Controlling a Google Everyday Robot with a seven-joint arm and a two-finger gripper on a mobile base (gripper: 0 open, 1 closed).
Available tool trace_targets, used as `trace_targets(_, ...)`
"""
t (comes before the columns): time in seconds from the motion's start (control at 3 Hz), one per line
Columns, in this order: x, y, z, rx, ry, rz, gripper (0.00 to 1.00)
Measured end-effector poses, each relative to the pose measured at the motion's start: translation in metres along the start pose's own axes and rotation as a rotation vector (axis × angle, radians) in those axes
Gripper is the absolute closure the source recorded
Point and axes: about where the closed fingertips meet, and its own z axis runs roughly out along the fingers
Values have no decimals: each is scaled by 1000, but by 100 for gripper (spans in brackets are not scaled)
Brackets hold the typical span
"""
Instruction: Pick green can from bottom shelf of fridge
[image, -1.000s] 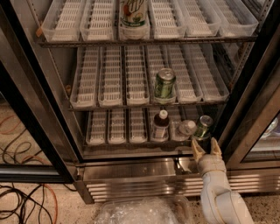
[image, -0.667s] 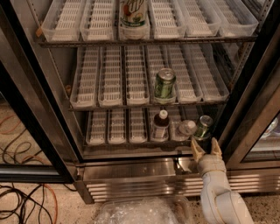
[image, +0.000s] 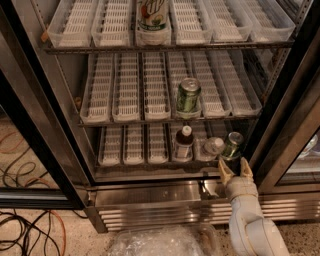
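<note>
The fridge (image: 150, 197) stands open with three racks of white slotted trays. On the bottom shelf (image: 135, 150), at the right front, stands the dark green can (image: 232, 145) with a silver top. My gripper (image: 235, 168) is just below and in front of it, at the shelf's front edge. Its two tan fingers (image: 224, 172) point up, spread apart and empty, below the can without touching it. A paler green can (image: 188, 96) stands on the middle shelf.
On the bottom shelf a dark bottle with a white cap (image: 184, 143) and a clear plastic bottle (image: 211, 147) stand left of the can. A tall container (image: 151, 15) stands on the top shelf. The door frame (image: 285, 145) is close on the right. Cables (image: 25, 235) lie on the floor left.
</note>
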Motion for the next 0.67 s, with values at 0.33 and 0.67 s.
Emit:
trace_targets(0.33, -1, 2, 3, 2, -3, -8, 38)
trace_targets(0.67, 0, 4, 5, 3, 0, -14, 35)
